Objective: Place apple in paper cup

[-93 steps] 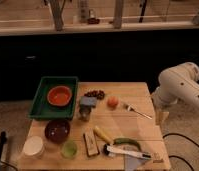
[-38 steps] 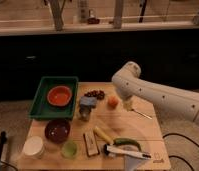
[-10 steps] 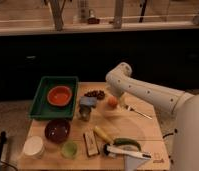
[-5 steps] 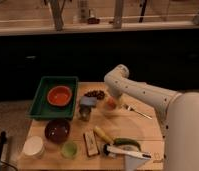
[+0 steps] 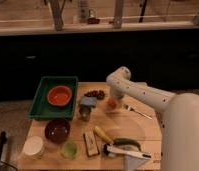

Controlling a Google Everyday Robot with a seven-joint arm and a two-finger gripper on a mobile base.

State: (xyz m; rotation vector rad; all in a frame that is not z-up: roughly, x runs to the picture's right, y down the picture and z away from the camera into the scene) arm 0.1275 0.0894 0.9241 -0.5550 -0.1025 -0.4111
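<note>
The wooden table (image 5: 148, 131) stands before a dark wall. The gripper (image 5: 113, 97) is low at the apple (image 5: 111, 104) (grasping or not, it cannot be told). The paper cup (image 5: 33, 146) sits well apart, at a near corner.

An orange bowl (image 5: 59, 95) is sitting inside a green tray (image 5: 38, 96) on the wooden table (image 5: 143, 129). Dark grapes (image 5: 95, 93) are lying just beside the tray. A dark red bowl (image 5: 57, 130) and a little green cup (image 5: 69, 148) are sitting near the front. A fork (image 5: 136, 111) is lying on the right side.
</note>
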